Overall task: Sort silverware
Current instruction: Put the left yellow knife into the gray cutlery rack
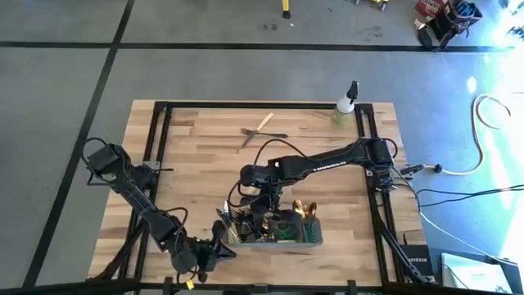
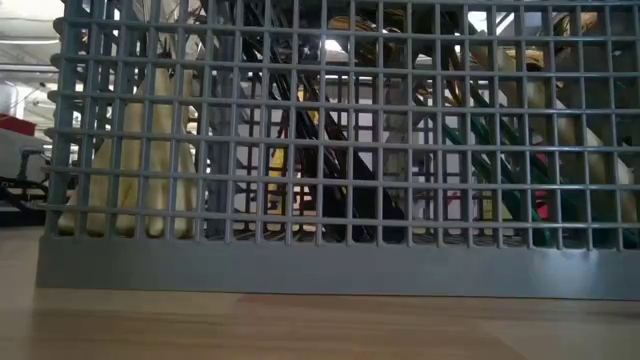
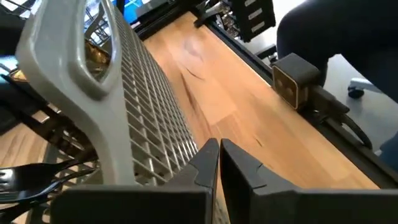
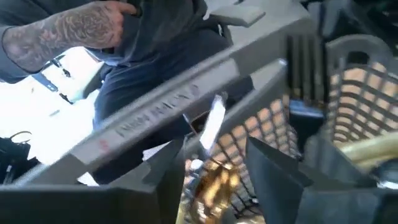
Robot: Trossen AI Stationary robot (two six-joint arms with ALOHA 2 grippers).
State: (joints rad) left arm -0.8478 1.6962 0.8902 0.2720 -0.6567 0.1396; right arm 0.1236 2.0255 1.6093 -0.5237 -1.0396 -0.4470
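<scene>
The right claw (image 1: 264, 215) hangs over the grey caddy (image 1: 274, 239) at the lower middle of the high view, its fingers apart around a shiny gold piece (image 4: 208, 177) seen in its wrist view; whether it grips is unclear. The left claw (image 1: 219, 250), fingers together and empty, sits just left of the caddy. Silverware (image 1: 304, 211) stands in the caddy; two pieces (image 1: 262, 131) lie crossed on the worktop (image 1: 196, 156) near the top. A spray bottle (image 1: 347, 102) stands upper right.
</scene>
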